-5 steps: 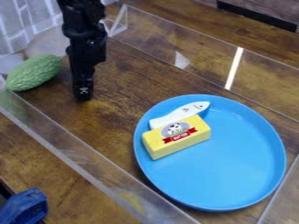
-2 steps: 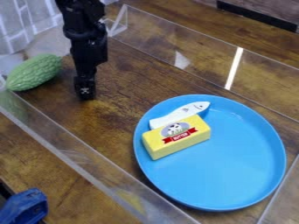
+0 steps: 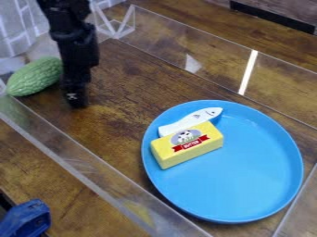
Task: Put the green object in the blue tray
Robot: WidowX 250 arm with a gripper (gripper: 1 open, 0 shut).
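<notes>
Pincer (image 3: pixel 74 95): shifted toward the green lump since the earlier frame; now just beside it (arm blurred by motion); jaws spread wide, nothing gripped.
Green lump (image 3: pixel 35 77): at the upper-left area of the view, on the counter (image 3: pixel 118 116), outside the blue tray; place unchanged.
Blue tray (image 3: pixel 254 167): position unchanged at the lower right; carries two items.
Yellow block (image 3: pixel 187 144): in the blue tray, toward its upper-left side (red label and cow picture facing up); unchanged.
White item (image 3: pixel 190 121): in the blue tray, just beyond the yellow block; unchanged.
Blue object (image 3: pixel 25 220): lower-left corner, well apart from the tray; unchanged.
</notes>
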